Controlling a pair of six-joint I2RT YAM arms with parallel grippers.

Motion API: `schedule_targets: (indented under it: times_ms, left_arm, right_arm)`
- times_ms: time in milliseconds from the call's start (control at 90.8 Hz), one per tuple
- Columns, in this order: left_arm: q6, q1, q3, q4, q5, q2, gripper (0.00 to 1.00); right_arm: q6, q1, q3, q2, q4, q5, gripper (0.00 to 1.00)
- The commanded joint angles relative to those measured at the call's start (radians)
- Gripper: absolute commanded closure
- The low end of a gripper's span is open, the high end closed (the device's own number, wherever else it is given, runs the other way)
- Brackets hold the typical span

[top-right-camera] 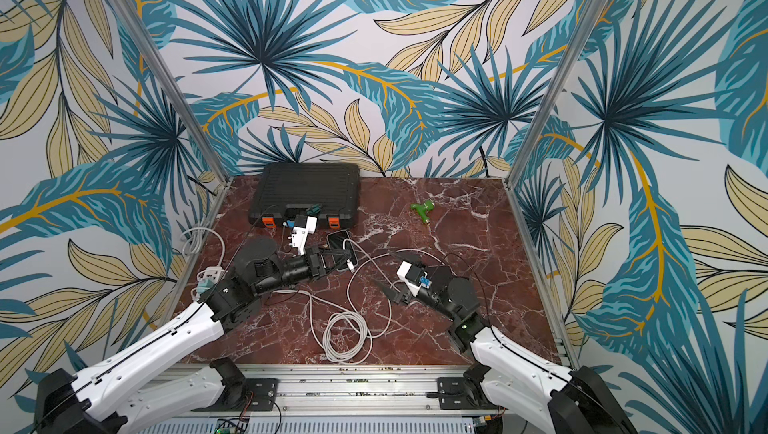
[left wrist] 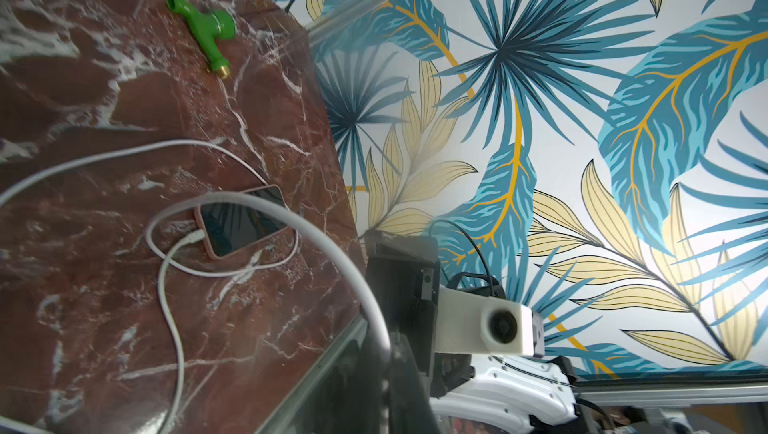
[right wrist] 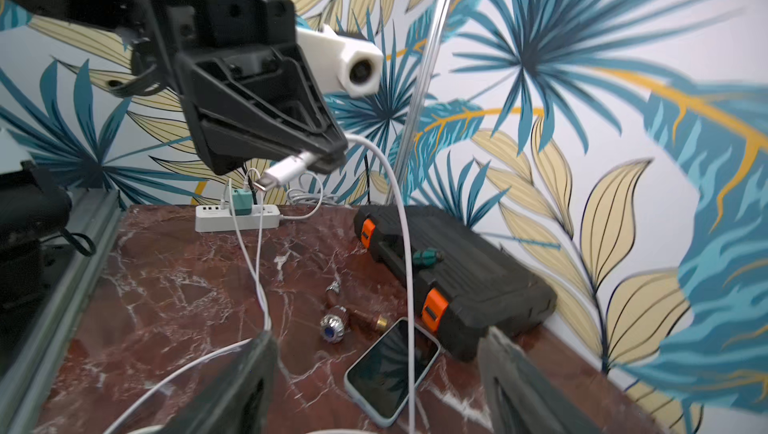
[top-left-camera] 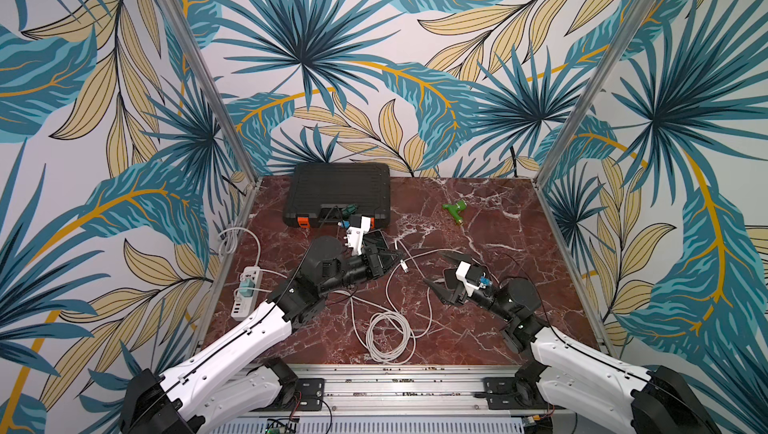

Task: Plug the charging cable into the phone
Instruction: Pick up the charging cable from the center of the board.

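1. Phone [top-right-camera: 341,244] lies screen-up on the worktop [top-right-camera: 436,328], just before the case [top-right-camera: 305,190] at the far edge; its port cannot be made out.
2. Left hand [right wrist: 332,153] is clamped on the plug [right wrist: 286,170], held above the worktop. Right hand [top-left-camera: 432,266] hangs near the phone, jaws wide and empty.
3. Risk: the plug's tip points away from the phone, and the pinch is on its rear, so it may twist when re-aimed or pressed.
4. Risk: nothing braces the phone, so a push could slide it into the case.
5. Risk: the cable [right wrist: 410,286] crosses the phone, and a tug could drag it.
6. Around: coil [top-right-camera: 345,338] by the near edge, strip [top-left-camera: 249,292] at the left edge, green fitting [top-left-camera: 456,208] toward the far right corner, and metal bits [right wrist: 332,326] beside the phone.
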Motion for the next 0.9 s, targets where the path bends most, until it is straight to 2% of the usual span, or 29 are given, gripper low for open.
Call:
schedule_targets:
  times_ms: [0, 154, 308, 452, 595, 683, 892]
  left_arm:
    - [-0.127, 0.008, 0.036, 0.065, 0.141, 0.046, 1.0]
    - [-0.149, 0.013, 0.081, 0.067, 0.215, 0.109, 1.0]
    - [-0.243, 0.021, 0.082, 0.209, 0.305, 0.178, 1.0]
    - [-0.284, 0.022, 0.093, 0.255, 0.364, 0.226, 1.0]
    - [-0.295, 0.023, 0.091, 0.266, 0.381, 0.24, 1.0]
    - [-0.302, 0.027, 0.09, 0.272, 0.393, 0.248, 1.0]
    - [-0.308, 0.03, 0.087, 0.28, 0.406, 0.257, 1.0]
  right_arm:
    - [-0.229, 0.004, 0.005, 0.013, 0.184, -0.073, 0.23]
    - [-0.317, 0.01, 0.059, 0.079, 0.19, -0.12, 0.33]
    - [-0.37, 0.012, 0.072, 0.096, 0.15, -0.139, 0.44]
    - [-0.38, 0.011, 0.066, 0.107, 0.181, -0.157, 0.51]
    - [-0.398, 0.011, 0.063, 0.113, 0.206, -0.158, 0.58]
    - [-0.39, 0.011, 0.061, 0.116, 0.233, -0.172, 0.65]
    - [-0.413, 0.011, 0.066, 0.127, 0.219, -0.181, 0.71]
